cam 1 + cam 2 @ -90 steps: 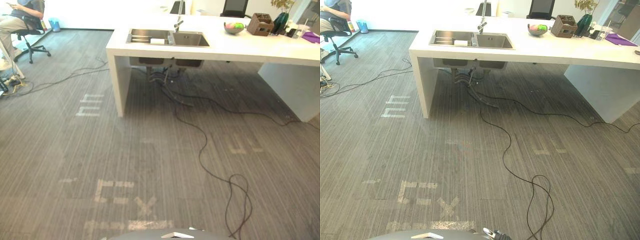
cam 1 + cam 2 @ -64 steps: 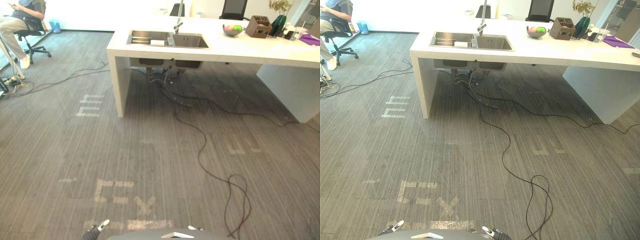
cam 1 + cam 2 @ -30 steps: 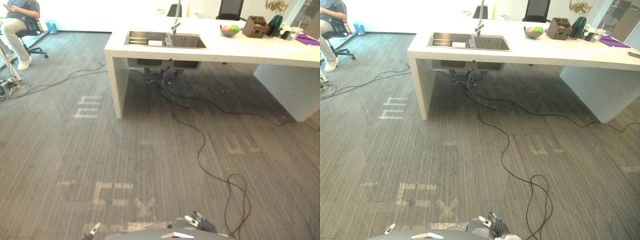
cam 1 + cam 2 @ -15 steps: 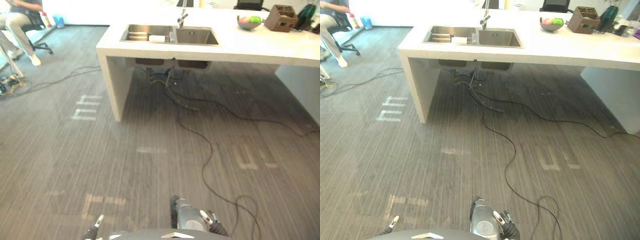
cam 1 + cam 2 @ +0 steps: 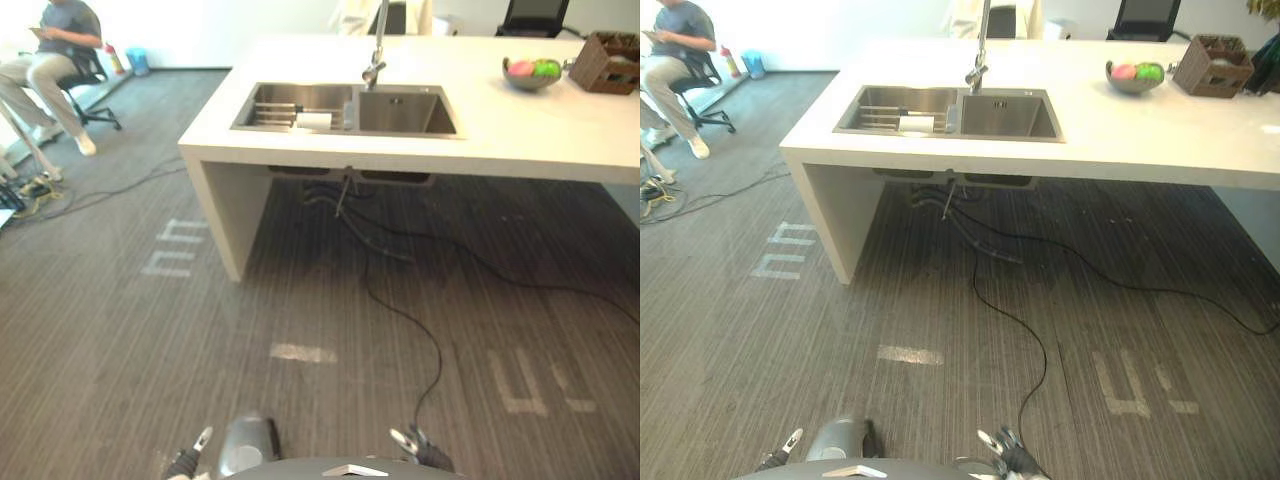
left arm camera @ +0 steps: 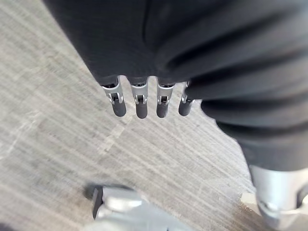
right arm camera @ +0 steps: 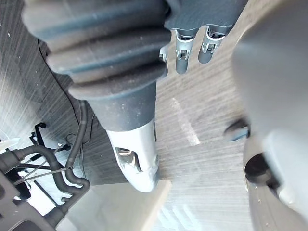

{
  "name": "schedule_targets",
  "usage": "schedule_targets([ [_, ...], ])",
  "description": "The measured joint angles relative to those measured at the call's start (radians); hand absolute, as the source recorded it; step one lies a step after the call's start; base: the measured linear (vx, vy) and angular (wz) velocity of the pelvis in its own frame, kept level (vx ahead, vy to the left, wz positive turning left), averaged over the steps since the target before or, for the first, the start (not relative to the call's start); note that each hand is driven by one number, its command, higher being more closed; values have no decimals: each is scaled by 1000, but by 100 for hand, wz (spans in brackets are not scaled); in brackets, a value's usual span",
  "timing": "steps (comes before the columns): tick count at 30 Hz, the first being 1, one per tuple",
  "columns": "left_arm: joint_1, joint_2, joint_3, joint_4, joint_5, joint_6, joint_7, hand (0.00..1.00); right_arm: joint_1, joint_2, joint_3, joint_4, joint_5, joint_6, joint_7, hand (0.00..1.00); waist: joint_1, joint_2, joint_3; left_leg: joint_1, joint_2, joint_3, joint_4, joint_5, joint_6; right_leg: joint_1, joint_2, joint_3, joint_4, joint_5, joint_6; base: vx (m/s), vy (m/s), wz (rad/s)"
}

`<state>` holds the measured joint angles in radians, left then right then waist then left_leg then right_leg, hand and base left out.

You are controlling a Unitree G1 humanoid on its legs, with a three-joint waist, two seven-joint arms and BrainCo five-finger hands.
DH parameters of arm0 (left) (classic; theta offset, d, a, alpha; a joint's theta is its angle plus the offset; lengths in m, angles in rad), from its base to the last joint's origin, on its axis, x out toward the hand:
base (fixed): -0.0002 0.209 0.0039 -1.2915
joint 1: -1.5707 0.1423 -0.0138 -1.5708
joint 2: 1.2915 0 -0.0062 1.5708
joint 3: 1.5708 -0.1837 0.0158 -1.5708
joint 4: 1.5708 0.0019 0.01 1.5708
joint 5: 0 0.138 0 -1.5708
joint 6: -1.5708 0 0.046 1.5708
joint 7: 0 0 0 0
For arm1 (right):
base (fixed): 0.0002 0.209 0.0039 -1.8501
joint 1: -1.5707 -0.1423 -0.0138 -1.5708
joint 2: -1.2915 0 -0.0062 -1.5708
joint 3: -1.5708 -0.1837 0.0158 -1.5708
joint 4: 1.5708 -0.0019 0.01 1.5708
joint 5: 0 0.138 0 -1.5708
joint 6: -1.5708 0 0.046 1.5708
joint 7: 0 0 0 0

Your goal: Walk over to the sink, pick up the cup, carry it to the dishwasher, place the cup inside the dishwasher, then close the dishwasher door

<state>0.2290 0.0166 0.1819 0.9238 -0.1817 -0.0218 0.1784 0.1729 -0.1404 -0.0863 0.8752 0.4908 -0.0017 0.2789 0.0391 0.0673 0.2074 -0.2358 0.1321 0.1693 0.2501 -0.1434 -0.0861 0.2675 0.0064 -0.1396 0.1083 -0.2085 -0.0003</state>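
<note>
1. The sink [image 5: 1005,118] sits in the white table [image 5: 1120,140], far ahead across the floor [image 5: 840,330].
2. A small white thing [image 5: 917,123] lies in the sink's left half (it may be the cup, but it is too small to tell, and so is which way it lies).
3. The left hand [image 6: 138,103] hangs low and near, fingers straight, holding nothing.
4. The right hand [image 7: 182,53] hangs low too, fingers loose, holding nothing.
5. Both hands are well apart from the sink. The white thing lies a bit left, so I think the left hand will be nearer.
</note>
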Motion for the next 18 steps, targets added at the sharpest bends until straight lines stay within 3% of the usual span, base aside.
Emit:
schedule_targets([
  [2,22,-6,-10,-5,15,-58,55,0,-18,6,22,4,23,-3,-7,0,11,7,3,17,-6,12,29,111,23,55,-9,49,5,-52,8,302,230,-50],
  [3,24,2,-12,-12,27,-76,72,0,-20,11,36,3,25,-3,-7,0,14,-11,0,27,-18,29,33,118,31,57,-27,63,14,-69,10,461,250,-29],
  [4,8,40,-47,-17,64,-123,129,0,-26,41,59,5,21,6,-4,0,9,-68,2,22,-60,56,69,103,64,43,-75,93,58,-128,0,394,173,-5],
  [5,-2,50,-64,-18,72,-132,147,0,-34,47,69,5,20,10,-4,0,8,-85,3,18,-77,54,89,99,83,42,-88,102,77,-139,-4,474,210,13],
  [7,-29,62,-98,-37,101,-140,191,0,-40,47,74,8,20,25,-7,0,-9,-86,0,-13,-107,42,204,49,160,21,-111,133,202,-155,14,378,205,27],
  [8,-30,69,-108,-53,115,-139,198,0,-39,49,73,12,21,24,-10,0,-10,-93,-5,-7,-118,45,216,27,163,5,-124,136,262,-157,21,382,218,23],
  [9,-31,80,-128,-100,153,-135,200,0,-40,52,75,11,23,23,-26,0,-9,-106,-18,17,-145,49,208,1,175,-67,-148,149,441,-136,66,380,210,9],
  [10,-34,98,-158,-148,193,-125,200,0,-47,51,79,6,35,19,-40,0,-9,-122,-25,55,-168,60,175,-9,185,-166,-171,184,662,-60,188,375,197,4],
  [11,-34,106,-174,-173,212,-116,200,0,-55,51,83,5,43,17,-43,0,-11,-131,-30,79,-179,64,155,-12,187,-221,-176,201,785,-14,246,347,169,-7],
  [12,-37,110,-213,-206,239,-106,200,0,-63,51,91,4,66,18,-44,0,-14,-134,-31,135,-195,74,109,-16,188,-317,-189,190,985,24,238,267,114,-13],
  [13,-41,107,-236,-214,257,-106,200,0,-64,49,93,-3,78,17,-45,0,-13,-133,-32,169,-198,77,82,-17,188,-351,-200,162,1050,29,205,361,167,-24],
  [14,-47,96,-279,-219,291,-106,207,0,-66,49,93,-20,99,18,-47,0,-17,-127,-38,224,-198,77,30,-19,185,-408,-212,95,1108,23,128,288,130,-25],
  [16,-78,90,-349,-218,364,-106,277,0,-68,49,95,-58,99,22,-47,0,-37,-128,-39,289,-197,76,-32,-17,180,-491,-211,38,1070,2,92,296,83,-14],
  [18,-150,86,-404,-251,340,-106,302,0,-66,43,110,-115,99,28,-52,0,-74,-117,-30,343,-186,65,-56,-17,166,-544,-205,-16,800,-47,93,403,17,8],
])
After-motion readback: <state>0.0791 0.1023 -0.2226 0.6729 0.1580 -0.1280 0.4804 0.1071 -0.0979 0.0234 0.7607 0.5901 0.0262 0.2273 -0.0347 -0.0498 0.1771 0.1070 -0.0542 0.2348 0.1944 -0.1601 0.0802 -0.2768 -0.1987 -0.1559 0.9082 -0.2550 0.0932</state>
